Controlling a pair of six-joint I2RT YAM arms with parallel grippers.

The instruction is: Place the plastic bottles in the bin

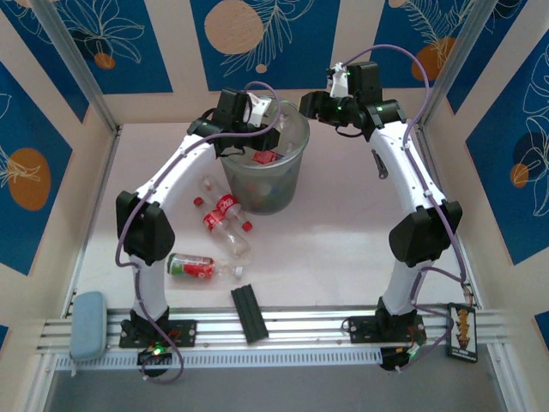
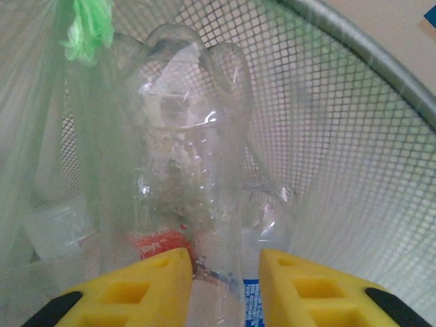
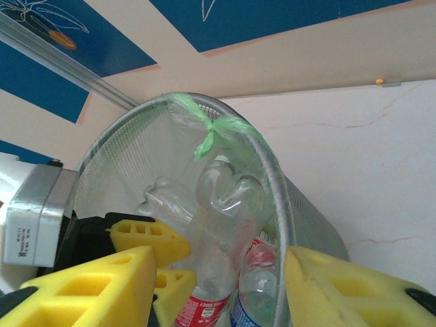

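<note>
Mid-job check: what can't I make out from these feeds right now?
- Left wrist: whether the left gripper actually clamps the clear bottle; contact is cut off at the bottom edge.
- Top external: how full the bin is; the left arm covers much of its mouth.
- Right wrist: bin's base, hidden behind the right gripper.

I see the bin toward the table's far side. Inside it stand several bottles, flanked by the left gripper at its left rim. Before the bin, to its left, lie loose bottles; the flat bar lies farther forward.
</note>
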